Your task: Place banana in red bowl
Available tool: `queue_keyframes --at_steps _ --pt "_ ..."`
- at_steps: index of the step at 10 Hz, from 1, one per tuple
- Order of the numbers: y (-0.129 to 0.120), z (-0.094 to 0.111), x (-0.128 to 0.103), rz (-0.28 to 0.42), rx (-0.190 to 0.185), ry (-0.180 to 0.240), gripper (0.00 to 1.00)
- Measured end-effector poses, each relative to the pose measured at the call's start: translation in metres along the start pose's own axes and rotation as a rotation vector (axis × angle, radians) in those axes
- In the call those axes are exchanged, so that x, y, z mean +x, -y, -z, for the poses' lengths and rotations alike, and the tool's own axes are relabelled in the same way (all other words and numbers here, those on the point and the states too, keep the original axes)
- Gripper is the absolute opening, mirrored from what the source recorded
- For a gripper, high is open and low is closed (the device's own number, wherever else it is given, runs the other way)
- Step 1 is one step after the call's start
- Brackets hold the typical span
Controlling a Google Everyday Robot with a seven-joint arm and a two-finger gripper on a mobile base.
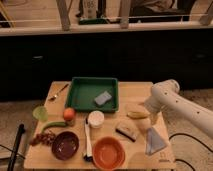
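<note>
The banana [136, 114] lies on the wooden table [135, 92], pale yellow, right of centre and just right of the green tray. The red bowl [108, 152] stands at the table's front edge, orange-red and empty. My gripper [150, 118] hangs down from the white arm [172, 100] that reaches in from the right. It is at the banana's right end, close to or touching it. The bowl is well to the front left of the gripper.
A dark maroon bowl [65, 145] stands left of the red bowl, with a white utensil [88, 142] between them. Also here: a green tray [82, 95] holding a grey sponge [103, 98], a white cup [95, 119], an orange [69, 113], a green vegetable [52, 125], a bread-like item [127, 130] and a blue-grey cloth [155, 140].
</note>
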Motion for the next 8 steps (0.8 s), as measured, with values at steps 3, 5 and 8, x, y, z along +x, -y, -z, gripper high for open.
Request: queue_keyframes --at_steps 3,5,8 --pt "0.010 -0.006 -0.004 -0.004 -0.021 0.022 0.80" --pt "0.015 -0.021 -0.005 -0.009 -0.050 0.045 0.80" --pt "0.011 -0.045 0.000 -0.028 -0.098 0.057 0.73"
